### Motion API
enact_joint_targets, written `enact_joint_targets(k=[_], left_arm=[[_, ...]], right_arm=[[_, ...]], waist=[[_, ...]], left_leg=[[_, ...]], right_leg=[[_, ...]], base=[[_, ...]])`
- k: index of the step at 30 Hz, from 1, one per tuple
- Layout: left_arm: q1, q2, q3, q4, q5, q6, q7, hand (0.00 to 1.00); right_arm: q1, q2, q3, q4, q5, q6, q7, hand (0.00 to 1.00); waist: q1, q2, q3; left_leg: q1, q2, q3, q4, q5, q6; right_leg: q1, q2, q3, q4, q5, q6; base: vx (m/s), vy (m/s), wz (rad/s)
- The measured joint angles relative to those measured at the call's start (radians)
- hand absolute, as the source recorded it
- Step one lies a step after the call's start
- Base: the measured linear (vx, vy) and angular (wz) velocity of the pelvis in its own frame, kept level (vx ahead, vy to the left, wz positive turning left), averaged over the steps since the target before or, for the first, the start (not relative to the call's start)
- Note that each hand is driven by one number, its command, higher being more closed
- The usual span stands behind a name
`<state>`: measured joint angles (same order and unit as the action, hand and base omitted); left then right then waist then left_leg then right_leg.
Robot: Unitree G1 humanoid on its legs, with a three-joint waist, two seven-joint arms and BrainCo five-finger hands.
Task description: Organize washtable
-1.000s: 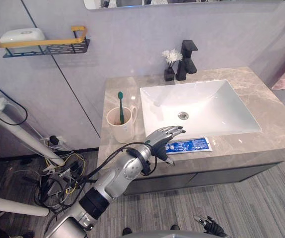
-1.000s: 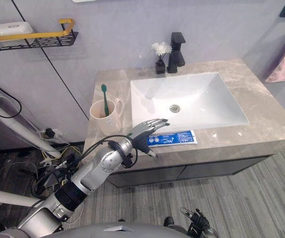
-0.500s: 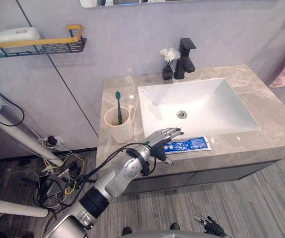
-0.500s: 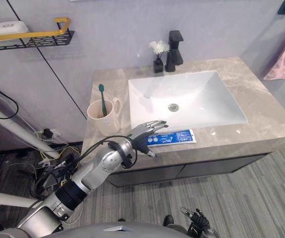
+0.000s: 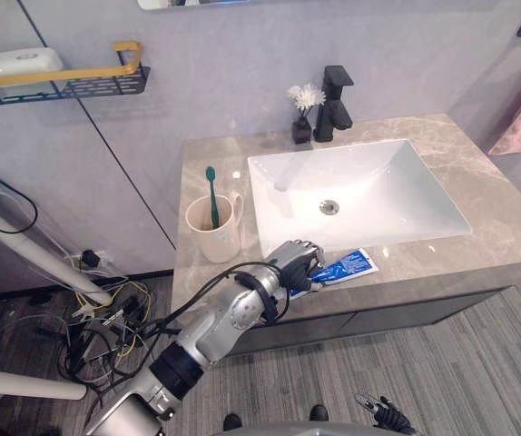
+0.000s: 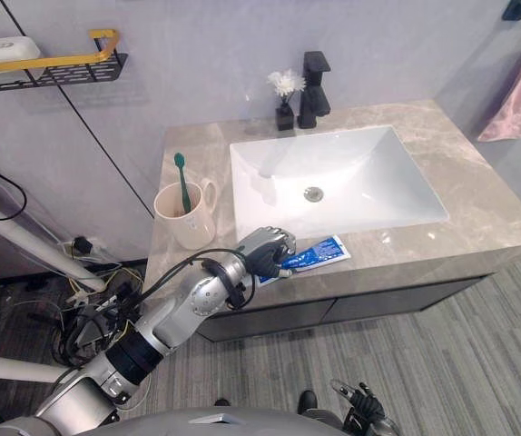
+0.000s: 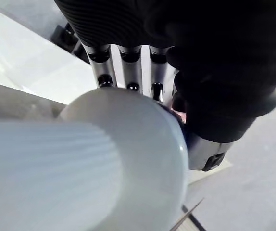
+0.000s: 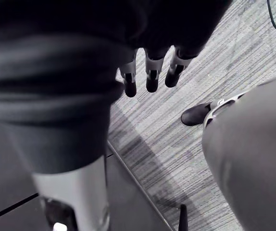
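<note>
Toothpaste tube (image 5: 347,267) gripped at the marble countertop's (image 5: 483,243) front edge.
Left hand (image 5: 298,264) clenches its white-capped end, just before the sink (image 5: 378,173); right hand (image 8: 151,77) hangs relaxed, fingers straight.

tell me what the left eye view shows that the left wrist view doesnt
Left eye view: the layout, with the cup holding a toothbrush beside the sink, faucet behind it, blue toothpaste tube at the counter's front edge, right hand low by the floor. Left wrist view: a white ribbed end, likely the tube's cap, close up against the fingers. Both: the left hand curled round the tube.
</note>
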<state>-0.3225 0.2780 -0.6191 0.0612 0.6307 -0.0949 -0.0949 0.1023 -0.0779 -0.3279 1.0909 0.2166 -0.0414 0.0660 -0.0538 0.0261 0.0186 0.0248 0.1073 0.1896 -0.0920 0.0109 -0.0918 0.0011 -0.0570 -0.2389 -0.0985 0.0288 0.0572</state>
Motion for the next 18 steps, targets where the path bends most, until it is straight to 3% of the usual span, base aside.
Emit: enact_joint_targets(k=[18], left_arm=[[-0.032, -0.029, -0.011, 0.095, 0.038, -0.027, 0.047, 1.00]], right_arm=[[0.000, 0.001, 0.001, -0.001, 0.001, -0.001, -0.006, 0.00]], waist=[[-0.004, -0.002, 0.001]], left_leg=[[0.000, 0.000, 0.000, 0.000, 0.000, 0.000]], right_leg=[[0.000, 0.000, 0.000, 0.000, 0.000, 0.000]], base=[[0.00, 0.000, 0.00]])
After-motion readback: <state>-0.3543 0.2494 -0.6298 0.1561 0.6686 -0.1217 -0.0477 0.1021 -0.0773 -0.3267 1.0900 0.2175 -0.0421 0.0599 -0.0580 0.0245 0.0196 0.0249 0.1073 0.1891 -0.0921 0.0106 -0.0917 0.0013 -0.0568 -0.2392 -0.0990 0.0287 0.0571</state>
